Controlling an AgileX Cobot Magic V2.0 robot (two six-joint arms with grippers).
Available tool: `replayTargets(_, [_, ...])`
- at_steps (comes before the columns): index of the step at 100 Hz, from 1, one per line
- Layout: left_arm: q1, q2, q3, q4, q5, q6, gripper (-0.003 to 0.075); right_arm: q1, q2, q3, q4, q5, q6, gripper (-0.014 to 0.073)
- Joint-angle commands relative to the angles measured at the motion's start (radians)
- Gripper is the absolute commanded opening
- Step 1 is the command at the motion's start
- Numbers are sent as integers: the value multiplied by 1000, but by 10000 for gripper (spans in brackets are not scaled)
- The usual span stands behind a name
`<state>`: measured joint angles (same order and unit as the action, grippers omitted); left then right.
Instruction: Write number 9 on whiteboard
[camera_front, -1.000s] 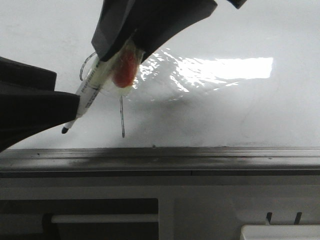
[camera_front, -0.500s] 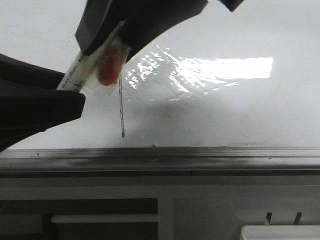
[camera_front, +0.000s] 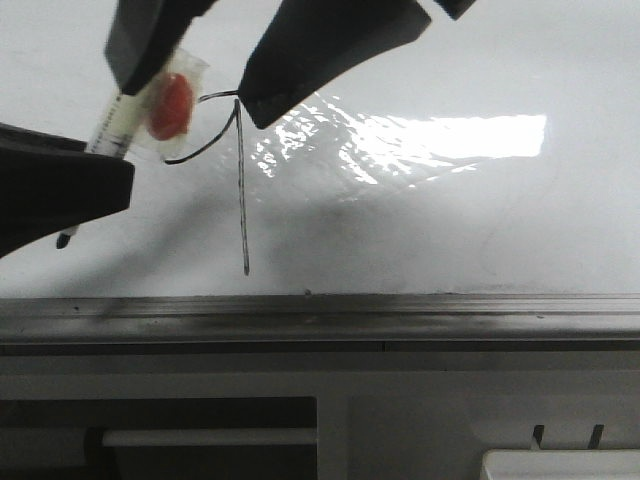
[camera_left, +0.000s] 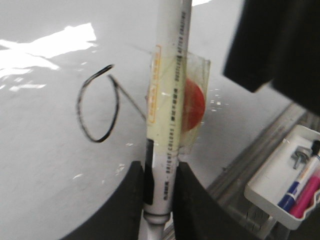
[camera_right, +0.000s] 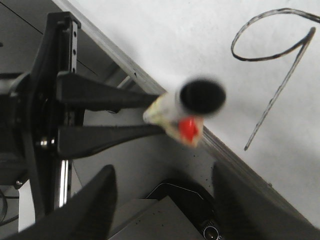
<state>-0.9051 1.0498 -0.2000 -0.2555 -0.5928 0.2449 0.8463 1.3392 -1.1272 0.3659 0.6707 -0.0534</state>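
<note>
The number 9 (camera_left: 97, 107) was thin and black on the glossy white whiteboard (camera_front: 480, 220), which carried a bright glare patch above its grey rail (camera_front: 400, 315). The marker (camera_left: 167, 115) was white with black lettering, yellowish tape and a red dot. Both claws were black.

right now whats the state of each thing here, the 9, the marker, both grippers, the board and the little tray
number 9: fully drawn, loop and long stem
marker: uncapped, off the board, held by the left gripper
left gripper: shut on the marker's barrel
right gripper: open, holding nothing
whiteboard: glossy, bright glare, only the 9 written on it
tray: holds blue and pink markers
</note>
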Motion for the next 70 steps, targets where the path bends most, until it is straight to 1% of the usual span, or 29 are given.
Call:
replayTargets(1, [-1,-9,-24,-203,-95,-21,-20,-1,-29,-25,16,-48,-14,507])
replayTargets(5, [-1,-9,-24,-295,-102,-21,-20,-1,-29,-25,16,-48,-14,503])
replayTargets(10, [-1,-9,-24,-446,-104,-21,-20,-1,-29,-25,16,-48,-14,498])
replayTargets(17, [-1,-9,-24,-581,-92,-21,-20,-1,-29,-25,16,-35,-14,484])
replayTargets(29, [-1,-9,-26,-603,-21,-21,-20,-1,-29,-25,16,-17,-14,474])
replayTargets(44, [-1,-9,-26,-671,10,-28,-20,-1,-29,-25,16,-19,-14,464])
replayTargets(59, [-1,-9,-26,-671,43,-28,-20,-1,-29,-25,18,-6,-14,464])
replayTargets(70, [-1,-9,-26,-654,43,-28,-20,-1,-29,-25,18,-6,-14,464])
